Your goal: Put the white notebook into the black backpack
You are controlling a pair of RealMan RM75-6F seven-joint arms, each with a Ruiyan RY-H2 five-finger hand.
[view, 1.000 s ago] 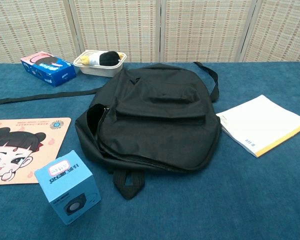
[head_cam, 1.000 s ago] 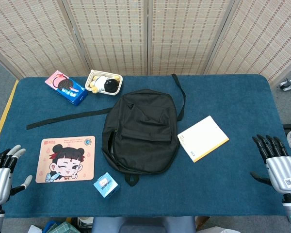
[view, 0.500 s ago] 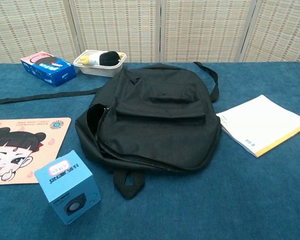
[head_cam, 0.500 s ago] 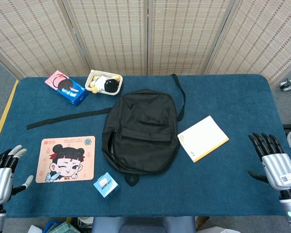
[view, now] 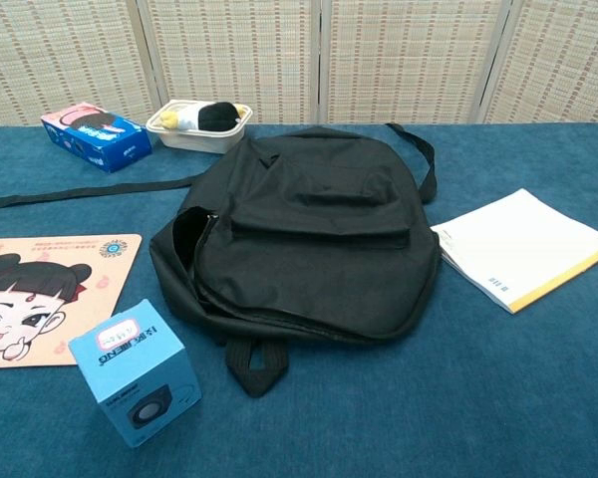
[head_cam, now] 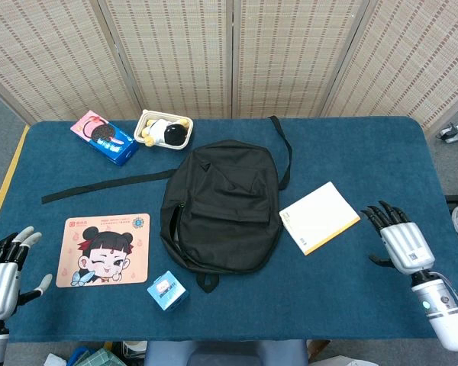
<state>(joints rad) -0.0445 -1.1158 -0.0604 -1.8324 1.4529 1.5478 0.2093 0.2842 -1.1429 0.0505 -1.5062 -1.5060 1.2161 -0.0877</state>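
Note:
The black backpack [head_cam: 221,206] [view: 299,239] lies flat in the middle of the blue table, its zipper parted along the left side. To its right lies the white notebook [head_cam: 319,216] [view: 521,246] with a yellow edge, flat and untouched. My right hand [head_cam: 395,238] hovers over the table's right part, fingers spread, a short way right of the notebook and holding nothing. My left hand [head_cam: 4,267] is at the front left corner, fingers apart and empty. The chest view shows neither hand.
A cartoon mouse pad [head_cam: 104,248] lies left of the backpack, with a small blue box [head_cam: 167,290] in front. A blue cookie box [head_cam: 104,137] and a white tray with a plush toy [head_cam: 163,130] sit at the back. A black strap [head_cam: 99,185] runs leftward.
My right hand has moved left and inward, from the table's right edge toward the notebook. The left hand has barely moved. The notebook and backpack stay put.

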